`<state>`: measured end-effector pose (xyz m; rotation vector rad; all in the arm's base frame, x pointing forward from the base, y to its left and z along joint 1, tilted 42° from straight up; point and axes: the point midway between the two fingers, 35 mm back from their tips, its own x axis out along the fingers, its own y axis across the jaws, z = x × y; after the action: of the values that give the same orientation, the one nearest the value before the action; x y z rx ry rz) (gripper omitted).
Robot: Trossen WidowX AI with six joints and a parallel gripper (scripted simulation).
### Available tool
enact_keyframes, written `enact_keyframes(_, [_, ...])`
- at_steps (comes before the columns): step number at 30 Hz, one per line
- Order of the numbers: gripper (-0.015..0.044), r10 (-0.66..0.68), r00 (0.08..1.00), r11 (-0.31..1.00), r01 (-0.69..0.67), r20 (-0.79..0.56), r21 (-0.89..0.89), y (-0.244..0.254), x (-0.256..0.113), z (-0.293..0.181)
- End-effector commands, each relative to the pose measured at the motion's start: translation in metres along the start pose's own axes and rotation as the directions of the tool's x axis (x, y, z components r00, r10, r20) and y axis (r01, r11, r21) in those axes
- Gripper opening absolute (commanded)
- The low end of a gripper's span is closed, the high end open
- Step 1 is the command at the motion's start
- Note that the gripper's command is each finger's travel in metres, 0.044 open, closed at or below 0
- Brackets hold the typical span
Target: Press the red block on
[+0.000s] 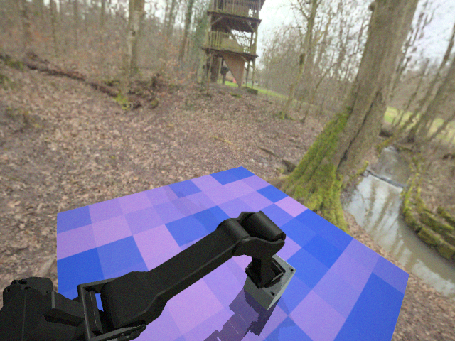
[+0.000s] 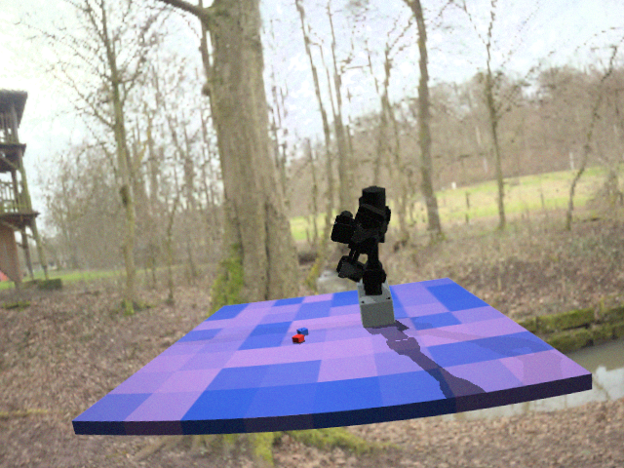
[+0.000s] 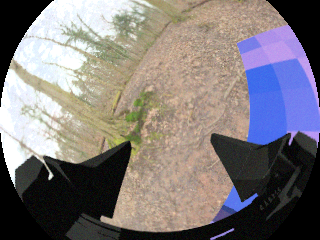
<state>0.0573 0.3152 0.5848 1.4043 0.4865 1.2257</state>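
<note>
Your arm (image 1: 194, 262) (image 2: 373, 216): matte black, chunky rounded links, cylindrical joint housings, open frame bracket near one joint. Your base (image 1: 265, 299) (image 2: 376, 313): pale grey block, small dark holes at top corners. Your gripper (image 3: 171, 139): black, two angular wedge-shaped fingers, tapered tips, small markings beside one finger.

Arm (image 1: 198, 262) (image 2: 373, 214): matt black, plastic-like. Base (image 1: 284, 284) (image 2: 376, 313): matt grey, apparently smooth. Worktop (image 1: 198, 297) (image 2: 347, 355) (image 3: 267, 107): smooth, matt; its material cannot be determined.
</note>
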Motion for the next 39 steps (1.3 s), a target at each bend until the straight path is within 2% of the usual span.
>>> enact_keyframes(1, [0.0440,-0.169,0.985,0.972,0.163,-0.020,-0.171,-0.072,0.023,0.005])
enact_keyframes(9, [0.0440,-0.466,0.885,0.821,0.432,-0.002,-0.373,-0.194,0.030,0.044])
enact_keyframes(15, [0.0440,-0.650,0.759,0.677,0.600,0.036,-0.428,-0.275,0.014,0.086])
enact_keyframes(19, [0.0440,-0.759,0.651,0.584,0.692,0.016,-0.425,-0.328,-0.009,0.110])
enact_keyframes(26, [0.0440,-0.900,0.428,0.427,0.832,-0.080,-0.355,-0.411,-0.072,0.149])
enact_keyframes(32, [0.0440,-0.939,0.258,0.307,0.927,-0.227,-0.217,-0.464,-0.146,0.173])
enact_keyframes(36, [0.0440,-0.912,0.196,0.235,0.970,-0.360,-0.067,-0.488,-0.203,0.182])
enact_keyframes(39, [0.0440,-0.863,0.203,0.186,0.979,-0.463,0.083,-0.498,-0.245,0.183])
